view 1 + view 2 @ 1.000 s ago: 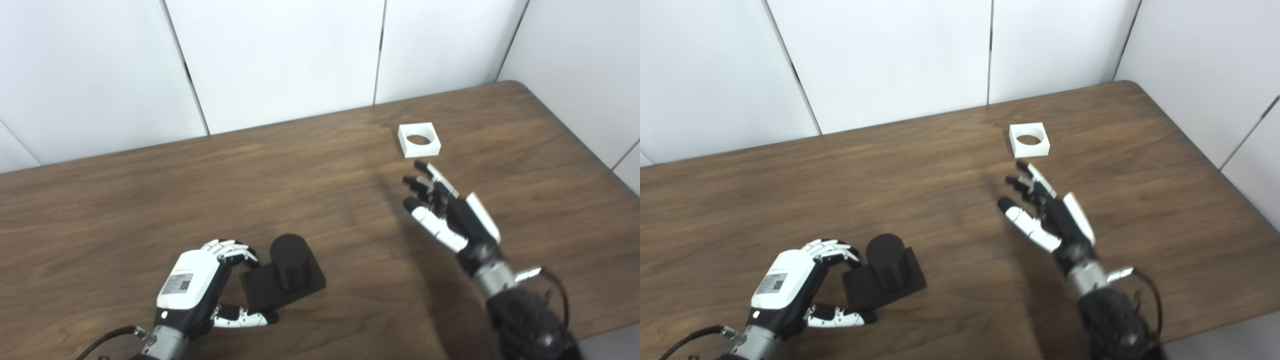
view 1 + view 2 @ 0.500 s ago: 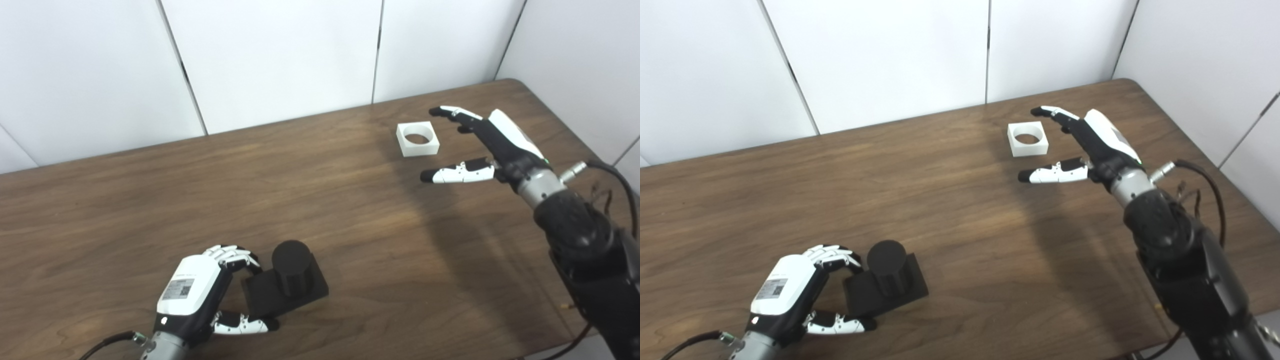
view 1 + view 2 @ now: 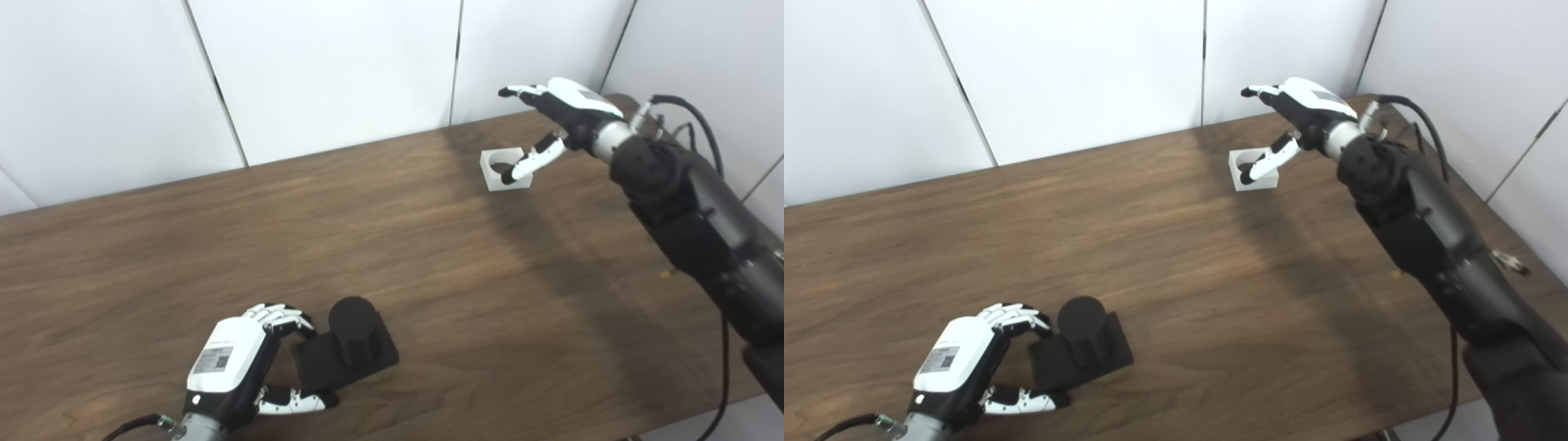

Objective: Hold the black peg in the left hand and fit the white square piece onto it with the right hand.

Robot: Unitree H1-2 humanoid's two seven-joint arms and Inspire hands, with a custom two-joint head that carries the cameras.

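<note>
The right hand (image 3: 560,113) is swinging up from mid-table to hover over the white square (image 3: 506,169) at two o'clock, fingers wide; the left hand (image 3: 245,361) is staying wrapped around the black peg (image 3: 352,340) at six o'clock, so pickup looks imminent.

right hand (image 3: 566,113) thumb covering part of white square piece (image 3: 497,176), left forearm cut off below

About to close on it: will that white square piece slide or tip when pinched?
The white square piece looks like rigid, hollow plastic, so probably light. It lies flat, so tipping seems unlikely. Its smooth walls may slide on the table under the open right robot hand.
</note>
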